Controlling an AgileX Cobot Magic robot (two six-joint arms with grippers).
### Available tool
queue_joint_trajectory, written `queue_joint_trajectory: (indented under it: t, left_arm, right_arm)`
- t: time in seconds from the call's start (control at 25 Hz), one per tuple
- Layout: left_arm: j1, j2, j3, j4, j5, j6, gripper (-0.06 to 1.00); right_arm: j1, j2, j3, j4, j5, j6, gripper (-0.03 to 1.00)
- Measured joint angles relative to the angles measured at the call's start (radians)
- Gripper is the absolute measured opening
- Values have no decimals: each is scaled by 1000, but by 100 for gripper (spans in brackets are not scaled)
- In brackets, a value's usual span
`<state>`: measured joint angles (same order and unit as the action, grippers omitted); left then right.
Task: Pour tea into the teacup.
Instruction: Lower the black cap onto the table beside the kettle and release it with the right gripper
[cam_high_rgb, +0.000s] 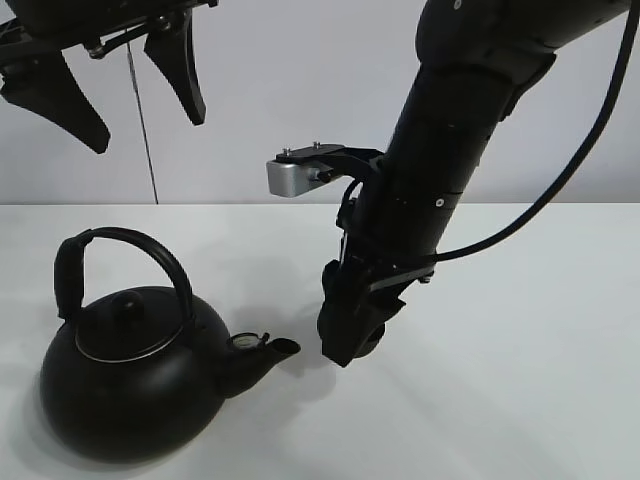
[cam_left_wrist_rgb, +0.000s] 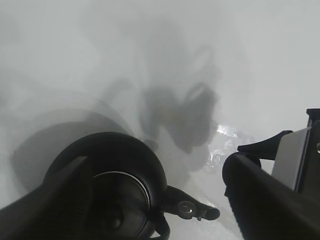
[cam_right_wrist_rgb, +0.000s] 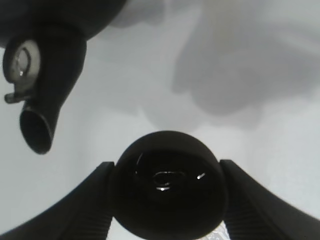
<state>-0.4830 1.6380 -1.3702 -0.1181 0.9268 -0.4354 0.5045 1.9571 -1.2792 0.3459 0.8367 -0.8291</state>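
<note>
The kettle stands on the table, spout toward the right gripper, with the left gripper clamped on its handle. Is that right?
No. The left gripper hangs open above the kettle, clear of its handle; the exterior high view shows it. The rest holds.

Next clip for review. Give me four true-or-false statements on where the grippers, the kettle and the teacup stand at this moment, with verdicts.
1. The right gripper is shut on the teacup. True.
2. The left gripper grips the kettle's handle. False: it hangs open above the kettle, clear of the handle.
3. The kettle stands upright on the table with its lid on. True.
4. The spout points away from the teacup. False: the spout points toward the teacup, which sits close in front of it.
</note>
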Motion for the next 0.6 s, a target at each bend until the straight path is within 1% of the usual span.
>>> queue_joint_trajectory:
  t: [0.32,0.48,0.6]
  left_arm:
    - [0,0,0,0,0,0,54]
    - [0,0,0,0,0,0,54]
    - [0,0,0,0,0,0,54]
  right_arm:
    - [12,36,0,58,-77,54,40]
    - [49,59,0,66,-118,122,40]
    - [58,68,0,68,-155,193,40]
